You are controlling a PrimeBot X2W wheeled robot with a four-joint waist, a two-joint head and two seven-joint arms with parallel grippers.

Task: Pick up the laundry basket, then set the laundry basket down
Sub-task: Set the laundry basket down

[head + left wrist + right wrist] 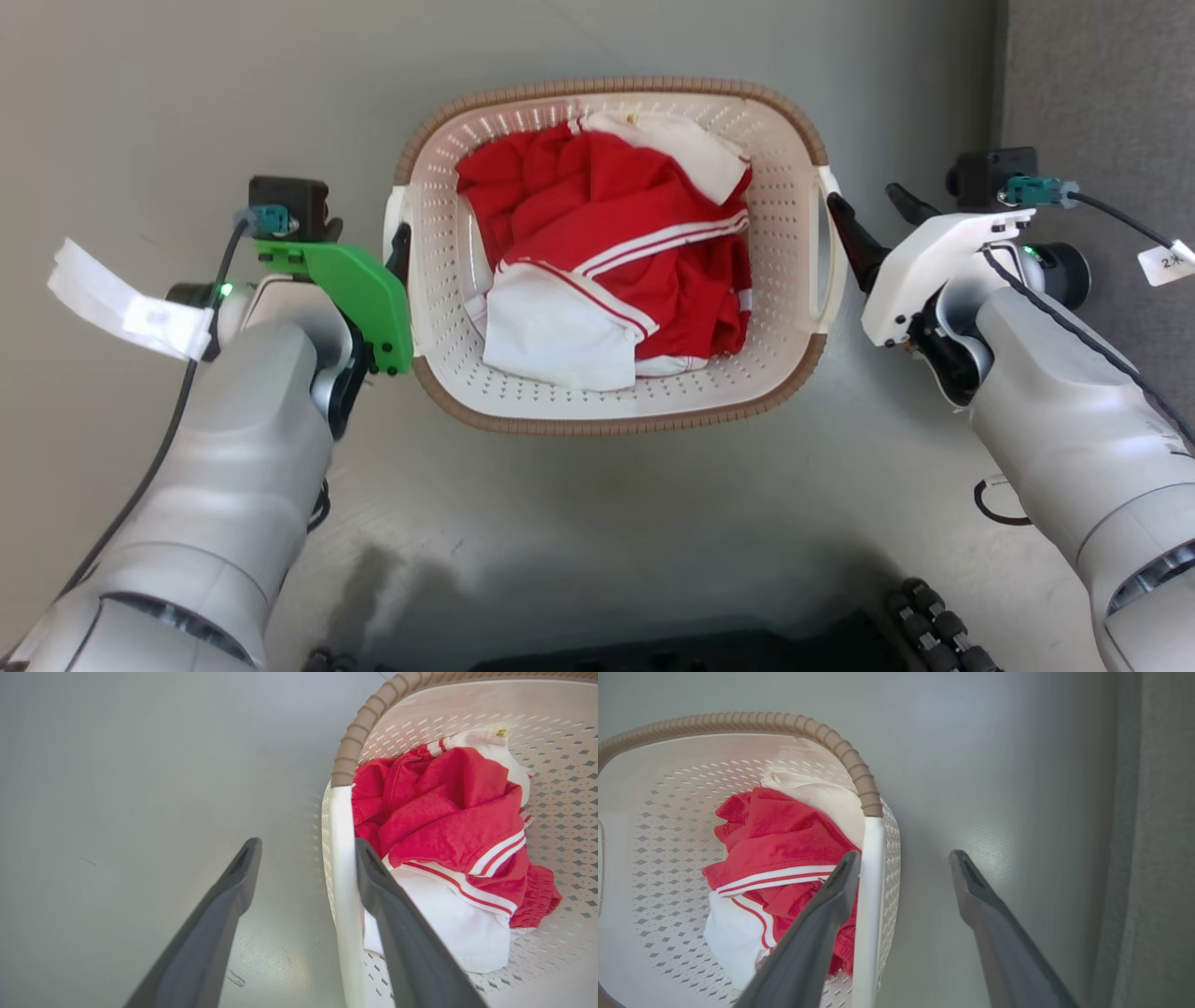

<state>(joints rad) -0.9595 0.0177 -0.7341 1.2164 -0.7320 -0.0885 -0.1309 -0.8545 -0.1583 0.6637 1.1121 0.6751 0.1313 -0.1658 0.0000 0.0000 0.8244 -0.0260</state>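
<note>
— Our left forearm and right forearm sit closest in the head view. Where do we have the laundry basket?

— Between our 2 arms, on the grey floor, long sides running left to right. Inside it lies a red garment with white stripes, bunched up with a white cloth.

— And our left gripper?

— Spread wide across the basket's left white handle: 1 dark finger inside the wall, 1 outside over the floor. Nothing is clamped.

— Our right gripper?

— Likewise released, straddling the right white handle, inner finger above the clothes, outer finger clear of the wall. Whether the inner fingers touch the handles, we cannot tell.

— Anything further out?

— A green plate on our left wrist, a white tag on its cable, and a darker grey strip at the far right.
</note>
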